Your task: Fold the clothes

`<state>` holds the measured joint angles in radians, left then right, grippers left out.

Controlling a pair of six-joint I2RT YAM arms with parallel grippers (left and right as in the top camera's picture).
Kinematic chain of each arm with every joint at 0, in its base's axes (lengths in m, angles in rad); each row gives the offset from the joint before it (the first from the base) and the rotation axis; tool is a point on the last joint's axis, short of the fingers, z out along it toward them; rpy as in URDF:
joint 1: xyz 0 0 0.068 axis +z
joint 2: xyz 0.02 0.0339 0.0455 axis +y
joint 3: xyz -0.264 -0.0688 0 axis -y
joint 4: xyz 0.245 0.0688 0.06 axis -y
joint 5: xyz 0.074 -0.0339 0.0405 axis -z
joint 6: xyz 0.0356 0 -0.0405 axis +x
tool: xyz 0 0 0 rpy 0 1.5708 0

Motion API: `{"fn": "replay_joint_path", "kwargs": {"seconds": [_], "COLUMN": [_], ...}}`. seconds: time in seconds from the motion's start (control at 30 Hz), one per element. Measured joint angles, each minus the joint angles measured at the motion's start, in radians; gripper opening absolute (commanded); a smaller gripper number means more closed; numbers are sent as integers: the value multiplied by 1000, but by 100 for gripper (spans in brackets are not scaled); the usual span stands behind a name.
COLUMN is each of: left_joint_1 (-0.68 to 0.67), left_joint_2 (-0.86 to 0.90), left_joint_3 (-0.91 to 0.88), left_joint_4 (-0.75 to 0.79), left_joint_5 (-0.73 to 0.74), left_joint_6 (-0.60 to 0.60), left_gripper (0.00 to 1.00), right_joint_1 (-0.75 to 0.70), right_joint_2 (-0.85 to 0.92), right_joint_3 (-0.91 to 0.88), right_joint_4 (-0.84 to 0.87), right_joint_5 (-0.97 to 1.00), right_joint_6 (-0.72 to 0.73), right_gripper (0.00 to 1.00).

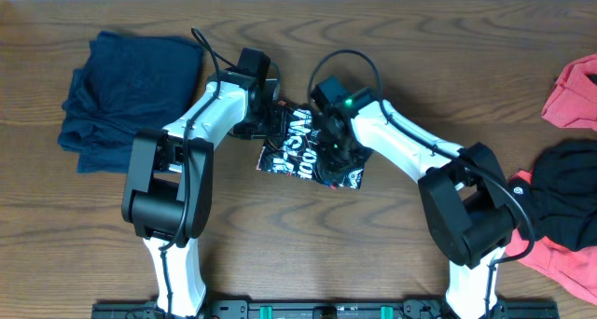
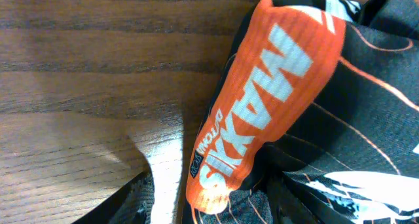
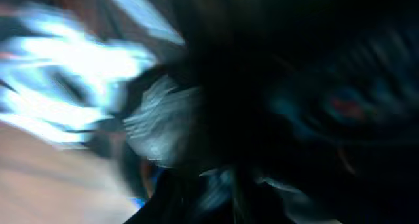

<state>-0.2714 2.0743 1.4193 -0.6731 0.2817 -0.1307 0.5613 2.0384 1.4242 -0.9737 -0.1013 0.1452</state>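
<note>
The black jersey [image 1: 308, 156] with orange lines and white lettering lies bunched in a small packet at the table's middle. My left gripper [image 1: 273, 121] is at its upper left edge. In the left wrist view its fingers [image 2: 219, 201] are part open at the jersey's orange lettered sleeve band [image 2: 262, 99]. My right gripper [image 1: 332, 140] is down on the jersey's middle. The right wrist view is dark and blurred, with cloth [image 3: 163, 129] right against the camera, and its fingers cannot be made out.
A navy garment [image 1: 131, 90] lies crumpled at the far left. At the right edge lie a coral-red garment [image 1: 574, 95], a plain black garment [image 1: 560, 202] and more coral-red cloth [image 1: 560, 258] beneath it. The table [image 1: 392, 39] is brown wood.
</note>
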Motion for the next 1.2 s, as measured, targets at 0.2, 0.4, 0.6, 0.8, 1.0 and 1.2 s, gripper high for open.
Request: {"fn": "replay_joint_path", "kwargs": {"seconds": [0.2, 0.4, 0.6, 0.8, 1.0, 1.2], "left_joint_1": [0, 0, 0, 13, 23, -23], "left_joint_2": [0, 0, 0, -29, -166, -181], "left_joint_3": [0, 0, 0, -1, 1, 5], "left_joint_4": [0, 0, -1, 3, 158, 183], "left_joint_5": [0, 0, 0, -19, -45, -50], "left_joint_6": [0, 0, 0, -1, 0, 57], "left_gripper": [57, 57, 54, 59, 61, 61], "right_joint_1": [-83, -164, -170, -191, -221, -203], "right_joint_2": [0, -1, -13, -127, -260, -243], "right_joint_3": [-11, -11, -12, -14, -13, -18], "right_joint_4": [-63, -92, -108, -27, 77, 57], "right_joint_5": [171, 236, 252, 241, 95, -74], "right_joint_6": [101, 126, 134, 148, 107, 81], "right_gripper": [22, 24, 24, 29, 28, 27]}}
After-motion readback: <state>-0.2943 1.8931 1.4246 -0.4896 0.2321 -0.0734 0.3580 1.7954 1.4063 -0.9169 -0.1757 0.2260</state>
